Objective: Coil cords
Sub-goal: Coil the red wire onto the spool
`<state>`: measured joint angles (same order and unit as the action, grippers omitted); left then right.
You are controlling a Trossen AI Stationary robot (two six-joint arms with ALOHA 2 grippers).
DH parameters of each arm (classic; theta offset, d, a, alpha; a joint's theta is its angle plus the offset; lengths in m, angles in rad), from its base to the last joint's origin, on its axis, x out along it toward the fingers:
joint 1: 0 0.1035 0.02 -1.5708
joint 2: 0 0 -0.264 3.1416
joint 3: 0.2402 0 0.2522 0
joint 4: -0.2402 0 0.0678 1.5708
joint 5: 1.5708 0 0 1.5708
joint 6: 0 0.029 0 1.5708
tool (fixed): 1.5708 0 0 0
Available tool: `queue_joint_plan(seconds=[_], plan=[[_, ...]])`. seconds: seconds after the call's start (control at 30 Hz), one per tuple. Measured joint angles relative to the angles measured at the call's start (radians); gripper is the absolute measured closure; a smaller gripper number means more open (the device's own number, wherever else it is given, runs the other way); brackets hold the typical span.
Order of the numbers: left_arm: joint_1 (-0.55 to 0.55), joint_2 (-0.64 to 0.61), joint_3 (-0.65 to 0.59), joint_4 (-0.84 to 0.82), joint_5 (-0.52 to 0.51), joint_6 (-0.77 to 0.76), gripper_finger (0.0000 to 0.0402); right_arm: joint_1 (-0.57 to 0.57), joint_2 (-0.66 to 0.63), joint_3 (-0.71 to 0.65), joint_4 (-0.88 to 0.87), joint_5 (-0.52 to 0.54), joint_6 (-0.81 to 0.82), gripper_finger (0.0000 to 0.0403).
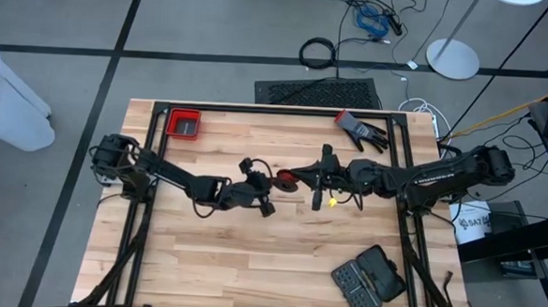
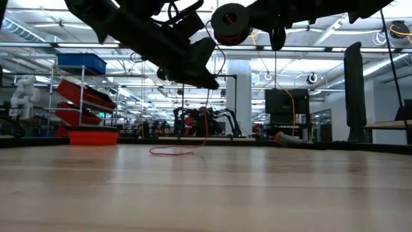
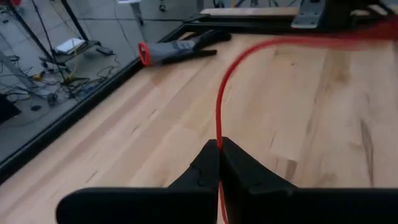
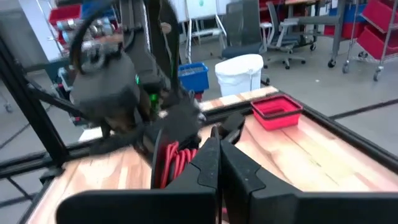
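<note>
two things carry writing. white lettering runs along the right arm in the high view, too small to read. a white bucket on the floor beside the counter carries dark letters that begin "sat", with the rest cut off by the frame. nothing can be read in the low view or either wrist view.

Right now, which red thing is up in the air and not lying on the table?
The red cord. The left fingers pinch it above the wood, and it runs to the spool. The red tray and the red-cuffed glove lie on the table.
</note>
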<state>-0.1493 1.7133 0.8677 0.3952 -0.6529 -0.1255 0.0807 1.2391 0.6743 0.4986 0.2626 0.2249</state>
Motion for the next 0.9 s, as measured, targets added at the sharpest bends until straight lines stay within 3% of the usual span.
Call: queue_joint_plan(seconds=[0.37,0.73,0.9], plan=[[0.011,0.000,0.000,0.092,0.182,-0.104,0.0398,0.000,0.106,0.000,0.134,0.061,-0.030,0.0403],[0.006,-0.001,0.000,0.076,0.112,-0.096,0.0398,0.000,0.165,0.000,0.214,0.083,-0.030,0.0403],[0.006,-0.001,0.000,0.068,0.136,-0.090,0.0398,0.000,0.153,0.000,0.217,0.074,-0.056,0.0403]])
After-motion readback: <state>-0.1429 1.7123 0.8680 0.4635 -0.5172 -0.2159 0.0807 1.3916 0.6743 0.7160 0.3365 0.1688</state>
